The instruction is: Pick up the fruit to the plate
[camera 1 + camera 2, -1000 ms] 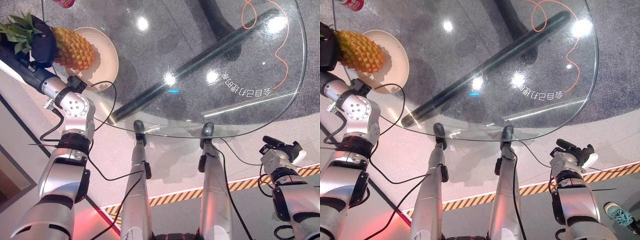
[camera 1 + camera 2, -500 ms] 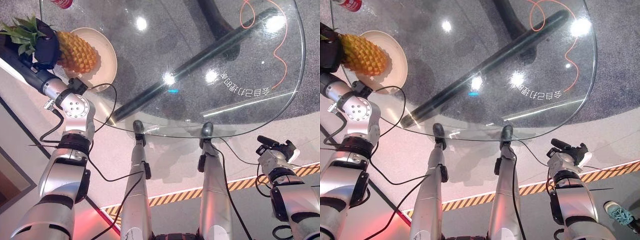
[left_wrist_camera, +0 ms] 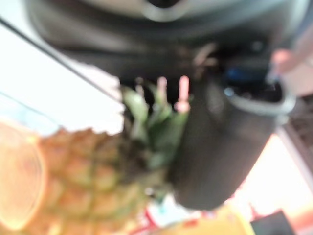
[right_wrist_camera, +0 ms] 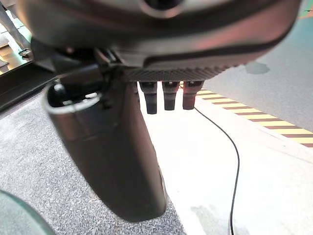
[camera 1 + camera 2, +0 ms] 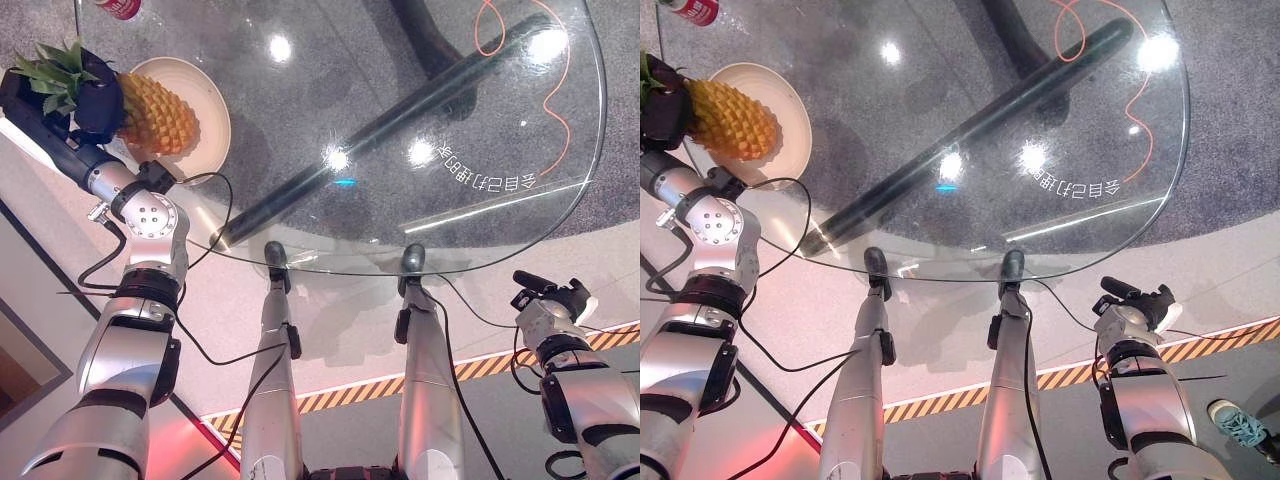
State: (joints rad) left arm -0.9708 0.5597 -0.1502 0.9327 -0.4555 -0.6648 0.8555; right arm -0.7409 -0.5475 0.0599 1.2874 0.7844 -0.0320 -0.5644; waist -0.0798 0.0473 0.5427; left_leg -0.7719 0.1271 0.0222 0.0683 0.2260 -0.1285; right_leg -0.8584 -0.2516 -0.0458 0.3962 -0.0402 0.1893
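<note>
Right hand: the dark right hand [image 5: 556, 297] is being carried low beside the near rim of the round clear glass table [image 5: 420, 110], well apart from the fruit; in its own wrist view the fingers [image 4: 166, 95] are being kept short and straight past the thumb, relaxed and holding nothing.

Left hand: the dark left hand [image 5: 92, 95] is being held at the far left rim of the table, fingers curled round the neck of the golden-yellow pineapple with the green leafy crown [image 5: 157, 112], just where crown meets body; in the left wrist view the thumb [image 3: 215, 147] is being pressed beside the leaves.

Long axis: the pineapple is being carried nearly level, crown pointing back over the hand and away from the table's middle, body pointing inward over the dish.

Key relation: the fruit's body is being seen over the round cream plate [image 5: 212, 105]; whether it is touching the plate cannot be told.

Nearer arm: the left, clearly; the placing is judged to be its work alone.

Next move, as judged: the fingers being eased apart, with rolling off the plate being the risk.

Far edge: a red can [image 5: 118, 7] is being left standing just beyond the plate.
</note>
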